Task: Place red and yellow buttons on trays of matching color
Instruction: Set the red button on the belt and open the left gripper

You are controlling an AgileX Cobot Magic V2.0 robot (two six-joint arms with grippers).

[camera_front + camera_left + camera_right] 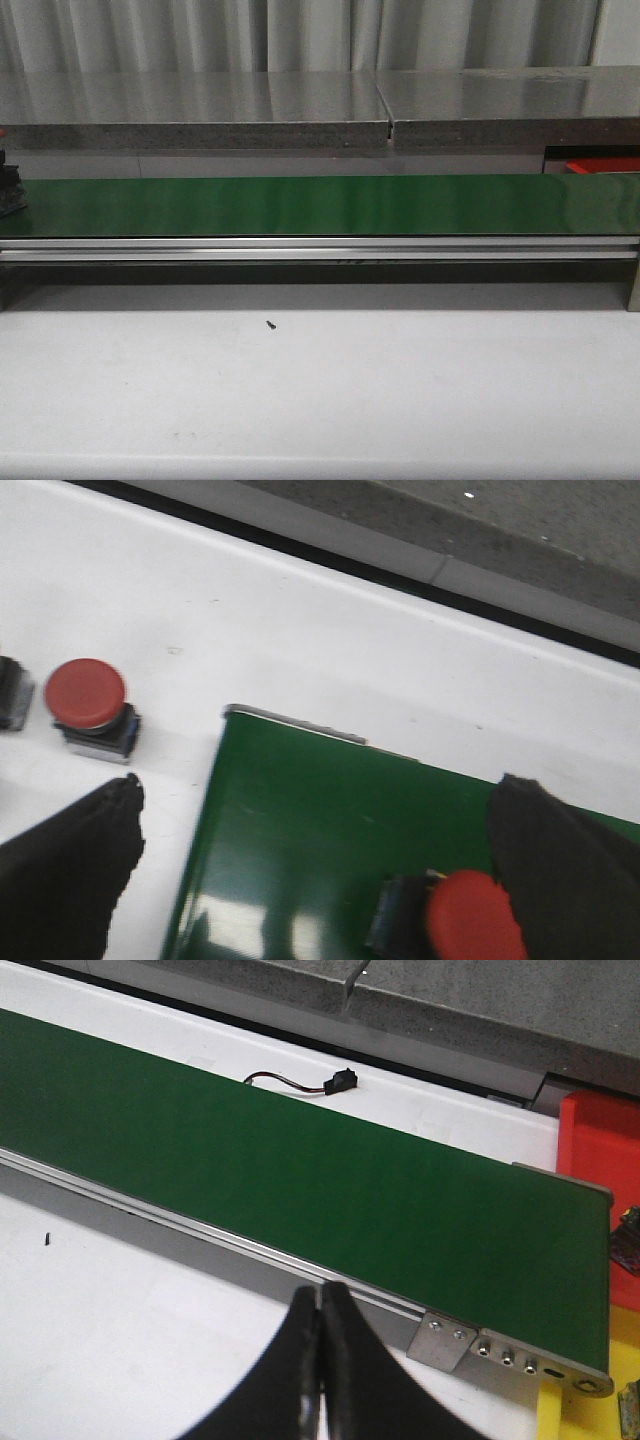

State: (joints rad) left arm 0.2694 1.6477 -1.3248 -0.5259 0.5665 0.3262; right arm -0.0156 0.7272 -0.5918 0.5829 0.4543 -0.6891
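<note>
My left gripper (318, 790) is open wide over the left end of the green belt (330, 840). A red-capped button (472, 920) on a dark base lies on the belt between the jaws, close beside one finger (570, 870). A second red button (87, 695) stands on the white table off the belt's end, beyond the other finger (70, 870). My right gripper (320, 1295) is shut and empty over the white table in front of the belt's right end. The red tray (600, 1140) lies behind that end and also shows in the front view (600, 165). A yellow tray's corner (580, 1415) shows there too.
The long green belt (320, 205) with its aluminium rail (320, 250) crosses the table. A grey ledge (200, 110) runs behind it. A black speck (271, 324) lies on the white table. A small wired connector (340, 1083) lies behind the belt. Another dark button base (10, 690) sits at the frame edge.
</note>
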